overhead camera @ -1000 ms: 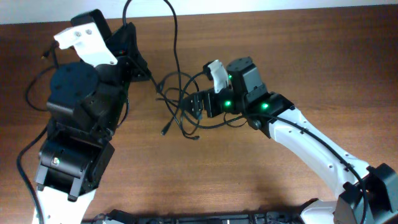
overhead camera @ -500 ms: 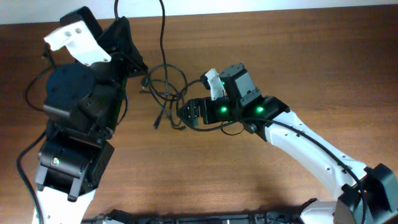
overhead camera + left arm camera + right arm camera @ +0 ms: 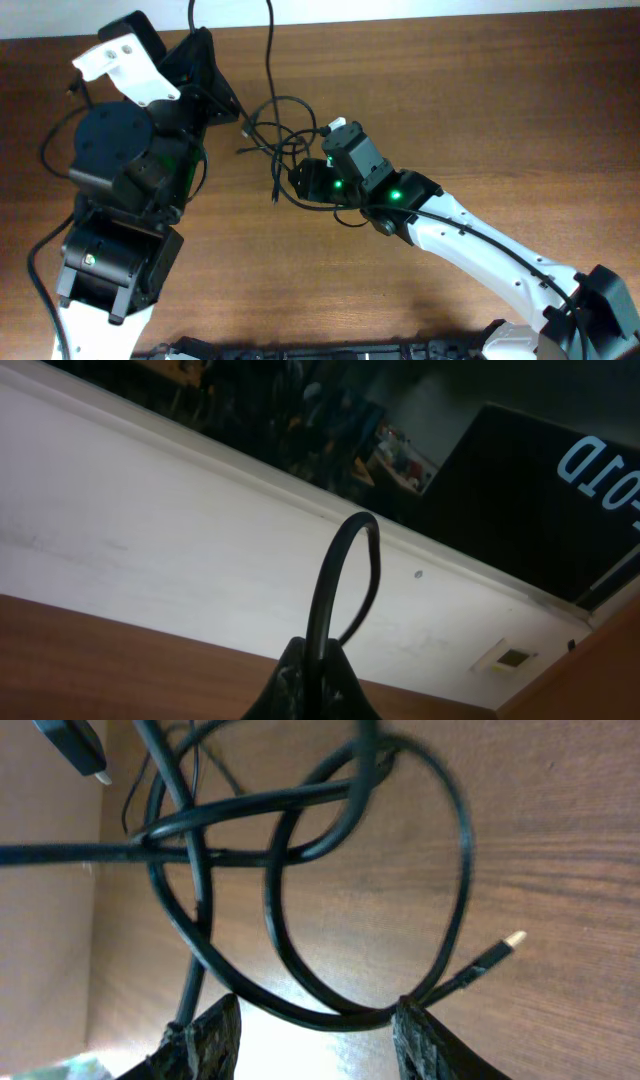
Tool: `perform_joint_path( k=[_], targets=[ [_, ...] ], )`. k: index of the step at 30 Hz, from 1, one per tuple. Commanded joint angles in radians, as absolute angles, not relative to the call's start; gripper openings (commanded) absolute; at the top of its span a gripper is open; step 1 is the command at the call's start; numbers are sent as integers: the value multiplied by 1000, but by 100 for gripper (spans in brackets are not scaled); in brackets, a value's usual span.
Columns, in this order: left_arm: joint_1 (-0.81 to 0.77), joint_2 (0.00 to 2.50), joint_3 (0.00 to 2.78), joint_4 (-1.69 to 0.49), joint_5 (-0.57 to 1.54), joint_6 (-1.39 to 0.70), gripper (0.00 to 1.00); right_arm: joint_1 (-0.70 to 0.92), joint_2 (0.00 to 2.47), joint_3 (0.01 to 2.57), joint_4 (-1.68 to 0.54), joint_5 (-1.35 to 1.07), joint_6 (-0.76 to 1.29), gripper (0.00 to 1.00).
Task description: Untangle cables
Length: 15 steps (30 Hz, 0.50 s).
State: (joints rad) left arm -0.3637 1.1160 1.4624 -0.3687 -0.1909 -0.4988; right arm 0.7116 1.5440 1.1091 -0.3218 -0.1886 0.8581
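The right gripper [image 3: 318, 1012] stands open: its two dark, rough-surfaced fingers [image 3: 205, 1040] are apart, one on each side of the lowest curve of a cable loop that runs across the gap. Above them the cables [image 3: 300, 820] are thin, round, glossy black cords, crossing one another in several overlapping rings hanging above the brown wood-grain table [image 3: 560, 870]. One cord ends just right of the gripper in a slim plug [image 3: 495, 952] with a pale, metallic-looking tip; a broader black plug [image 3: 75, 750] with a light tip lies at the top left corner.

The overhead view shows the right gripper [image 3: 303, 183] at the lower edge of the cables [image 3: 278, 135], which hang in a knot above the middle of the table [image 3: 450, 100], between the two arms. One strand runs up and out of view past the top edge.

The left gripper [image 3: 305, 665] is closed on a held cable [image 3: 345, 580], which rises from between the fingers in a narrow arch. Behind it are a smooth white wall [image 3: 150, 540] and a dark panel [image 3: 520, 500] with large white letters, upside down and cut off by the edge; they cannot be read with certainty. Seen from above, the left gripper [image 3: 235, 115] is at the knot's upper left
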Motion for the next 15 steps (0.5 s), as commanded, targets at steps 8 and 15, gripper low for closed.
perform_joint_path(
  k=[8,15],
  targets=[
    [-367,1093,1475,-353,-127,-512,0,713,1610,1114,-226,-144,873,50],
    [-367,1093,1475,-354,-128,-511,1,713,1610,1115,-189,-476,873,51]
  ],
)
